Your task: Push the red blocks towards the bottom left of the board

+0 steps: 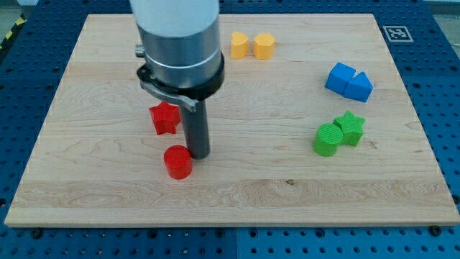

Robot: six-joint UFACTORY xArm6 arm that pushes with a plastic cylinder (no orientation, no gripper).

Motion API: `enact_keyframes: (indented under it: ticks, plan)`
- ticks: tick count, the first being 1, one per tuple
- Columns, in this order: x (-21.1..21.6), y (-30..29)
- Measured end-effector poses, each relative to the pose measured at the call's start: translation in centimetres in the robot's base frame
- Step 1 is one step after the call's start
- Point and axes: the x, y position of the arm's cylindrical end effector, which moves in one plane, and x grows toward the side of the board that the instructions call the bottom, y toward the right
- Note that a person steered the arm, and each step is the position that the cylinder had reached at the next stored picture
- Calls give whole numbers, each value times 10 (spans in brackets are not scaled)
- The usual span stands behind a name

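- The red cylinder [177, 162] stands upright on the wooden board [86, 180], its round flat face up and its axis vertical; seen from above it has no long axis and no pointing direction. It sits left of centre, in the lower half of the board.
- The red star [164, 117] lies flat, star face up, with one point toward the view's top and two toward the view's bottom. It is above the cylinder and slightly to the view's left, clearly apart from it (bare wood shows between them).
- Both red blocks are a plain bright red with faint ridged sides; the star's right edge runs close to the rod.
- My tip [198, 155] rests on the board just beside the cylinder's upper right edge, touching it or nearly so; which one I cannot tell. The star is up and to the view's left of the tip.
- The arm carries no jaws, only the dark rod, so nothing is grasped; its wide grey body hides part of the board above the star.
- Two yellow blocks [252, 45] sit side by side near the view's top edge.
- Two blue blocks [348, 81] touch at the view's right.
- Below them, a green cylinder [328, 139] touches a green star [350, 127].
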Motion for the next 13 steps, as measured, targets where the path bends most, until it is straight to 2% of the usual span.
enact_keyframes:
  ticks: [2,9,10,12,13]
  plan:
    - [9,-8]
    - [26,-132]
    - [27,-121]
    - [23,-16]
    - [-4,12]
